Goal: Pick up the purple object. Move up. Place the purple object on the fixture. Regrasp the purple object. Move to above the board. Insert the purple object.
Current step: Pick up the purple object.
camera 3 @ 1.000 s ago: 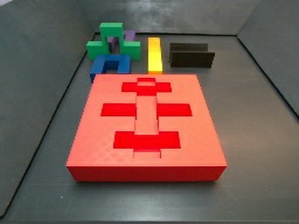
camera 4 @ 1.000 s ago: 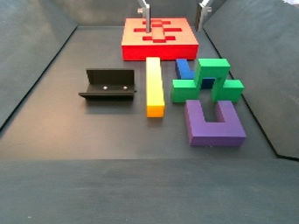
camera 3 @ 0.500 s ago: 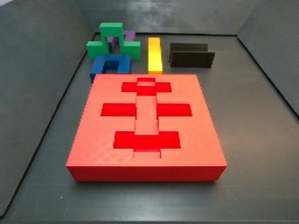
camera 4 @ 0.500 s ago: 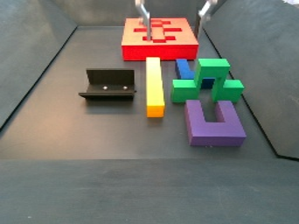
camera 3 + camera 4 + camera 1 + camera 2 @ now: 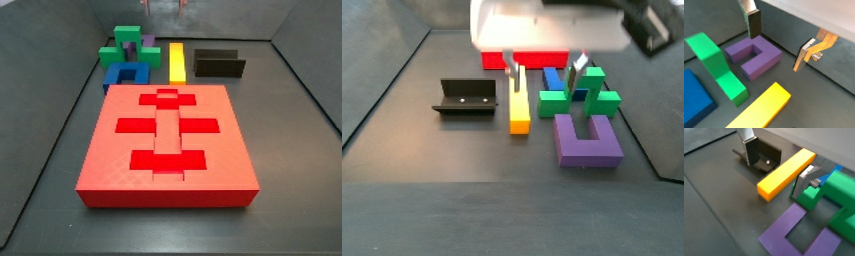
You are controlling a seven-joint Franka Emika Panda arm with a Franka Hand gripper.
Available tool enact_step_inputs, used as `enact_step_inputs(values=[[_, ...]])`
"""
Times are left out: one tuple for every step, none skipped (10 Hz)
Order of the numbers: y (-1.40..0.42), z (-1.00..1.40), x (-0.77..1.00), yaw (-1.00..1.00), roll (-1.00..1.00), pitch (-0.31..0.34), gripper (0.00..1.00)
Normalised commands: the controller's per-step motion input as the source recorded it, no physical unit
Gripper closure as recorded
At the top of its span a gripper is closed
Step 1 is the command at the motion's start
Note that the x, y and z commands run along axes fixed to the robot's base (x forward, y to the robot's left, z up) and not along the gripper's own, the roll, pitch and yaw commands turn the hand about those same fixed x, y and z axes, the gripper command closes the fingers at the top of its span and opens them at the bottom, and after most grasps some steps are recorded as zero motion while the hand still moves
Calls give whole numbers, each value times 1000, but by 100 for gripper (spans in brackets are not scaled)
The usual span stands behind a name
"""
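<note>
The purple object [image 5: 588,141] is a U-shaped block lying flat on the floor, next to the green block [image 5: 580,91]. It also shows in both wrist views [image 5: 754,56] [image 5: 804,235], and as a sliver behind the green block in a side view [image 5: 151,43]. My gripper [image 5: 545,66] is open and empty. It hangs above the yellow bar [image 5: 519,98] and the green block, short of the purple object. In a wrist view [image 5: 781,40] one finger [image 5: 753,23] is over the purple block's edge. The fixture [image 5: 465,97] stands beside the yellow bar. The red board [image 5: 167,140] lies apart.
A blue block [image 5: 552,78] lies between the red board and the green block. The dark bin walls rise close behind the pieces [image 5: 817,15]. In a wrist view the fixture [image 5: 764,155] and yellow bar [image 5: 784,173] lie under the gripper [image 5: 777,168].
The gripper has moved from above the red board to over the row of loose pieces, and lower. It now hides part of the board in a side view. No piece has moved.
</note>
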Motion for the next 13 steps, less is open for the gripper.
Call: enact_step_inputs(values=[[260,-457,-120,-251,-181,-274,0],[277,-397,-180,-297,-143,-227,0],[254,-386,-189,-269,-170,-240,0],[229,-363,-91,-211,-203,-264,0],[191,-300,-97,-97,-214,-267,0],[97,-237,-94,0,-159,-204,0],[0,-211,-223,0,-110,-161,0],[0,-211,-211,0,-64,-124,0],[-111,-214,-194,23,-9,-109,0],[-97,-197,-226,0,0,-103,0],[-77,-197,-211,0,-1,-117,0],[-106,-189,-123,0,-4,-130,0],[-106,-163,0,26,0,-123,0]])
